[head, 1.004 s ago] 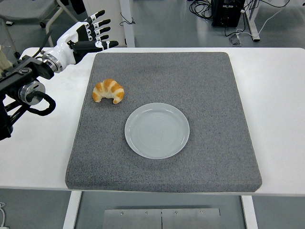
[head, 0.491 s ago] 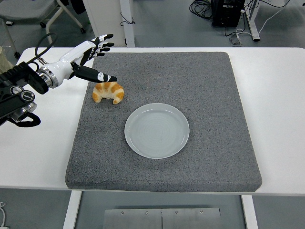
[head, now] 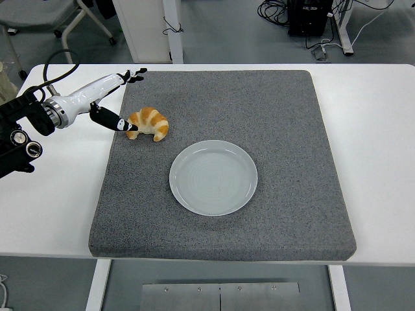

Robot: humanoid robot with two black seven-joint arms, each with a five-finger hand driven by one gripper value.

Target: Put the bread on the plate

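- I see the bread (head: 148, 123) lying on the grey mat (head: 272, 116), up-left of the plate (head: 213, 177), apart from it.
- My left robot hand (head: 114, 102) is spread, grasping nothing; its thumb tip touches the bread's left end.

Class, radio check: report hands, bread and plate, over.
Left hand open, thumb at the croissant, no grasp. Right hand out of view. Croissant on grey mat, up-left of the empty plate. Nothing between them.
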